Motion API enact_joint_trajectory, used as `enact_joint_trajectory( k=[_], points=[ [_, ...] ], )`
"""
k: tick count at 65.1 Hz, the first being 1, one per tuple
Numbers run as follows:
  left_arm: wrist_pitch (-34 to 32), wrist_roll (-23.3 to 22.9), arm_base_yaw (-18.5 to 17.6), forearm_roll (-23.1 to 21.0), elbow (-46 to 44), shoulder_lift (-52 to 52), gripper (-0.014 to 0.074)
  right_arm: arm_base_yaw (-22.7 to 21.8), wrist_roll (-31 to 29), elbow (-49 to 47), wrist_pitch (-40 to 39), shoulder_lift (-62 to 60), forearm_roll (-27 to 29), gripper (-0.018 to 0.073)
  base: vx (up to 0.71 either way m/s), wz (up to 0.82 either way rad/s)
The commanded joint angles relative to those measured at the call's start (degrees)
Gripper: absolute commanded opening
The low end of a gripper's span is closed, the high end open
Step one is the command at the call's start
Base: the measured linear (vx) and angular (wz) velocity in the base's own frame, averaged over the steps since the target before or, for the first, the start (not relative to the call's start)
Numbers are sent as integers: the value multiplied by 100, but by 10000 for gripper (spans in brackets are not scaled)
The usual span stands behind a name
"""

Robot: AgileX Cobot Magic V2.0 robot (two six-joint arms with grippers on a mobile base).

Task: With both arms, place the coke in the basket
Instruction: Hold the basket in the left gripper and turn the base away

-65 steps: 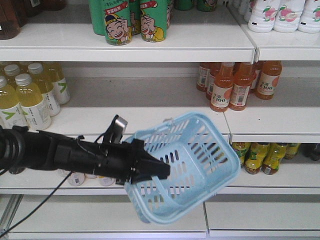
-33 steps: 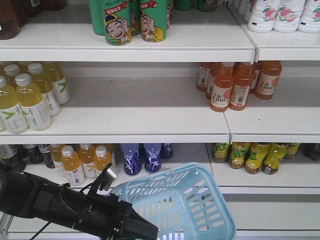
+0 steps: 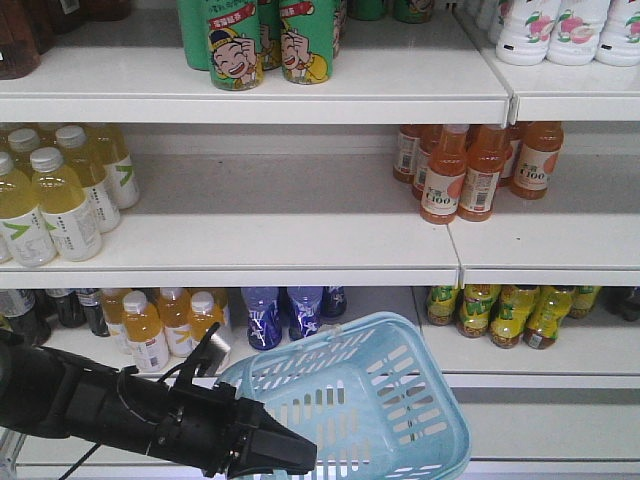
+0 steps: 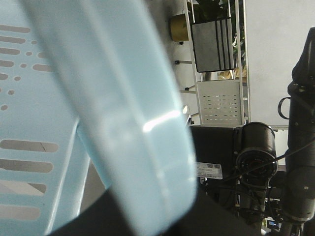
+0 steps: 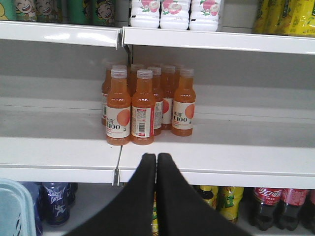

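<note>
The light blue basket [image 3: 400,400] hangs tilted at the bottom of the front view, below the lower shelf. My left gripper [image 3: 285,458] is shut on its near rim, reaching in from the left on its black arm. In the left wrist view the basket's rim [image 4: 123,98] fills most of the picture, blurred, and dark fingers [image 4: 98,221] show underneath. My right gripper [image 5: 157,156] is shut with nothing in it, its tips level with the shelf edge [image 5: 206,169]. A corner of the basket [image 5: 12,206] shows at the lower left there. The coke is at the lower right there.
Orange C100 bottles [image 5: 142,105] stand on the shelf just beyond the right gripper. Dark cola bottles with red labels [image 5: 283,201] sit below at the right. Yellow drinks [image 3: 60,190], green cans [image 3: 265,40] and blue bottles [image 3: 290,315] fill other shelves.
My left arm dropped with the basket from the middle shelf's height to the bottom of the front view. Since half a second ago it has risen slightly.
</note>
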Motion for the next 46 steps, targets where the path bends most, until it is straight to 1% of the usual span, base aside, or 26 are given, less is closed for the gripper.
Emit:
enact_joint_trajectory(
  k=[1,46],
  points=[
    [662,104,1,-532,-75,-277,-8,-16,-26,62,-405,-102,-23,-9,0,0],
    [622,104,1,-508,-75,-277,-8,-16,-26,62,-405,-102,-23,-9,0,0]
  ],
)
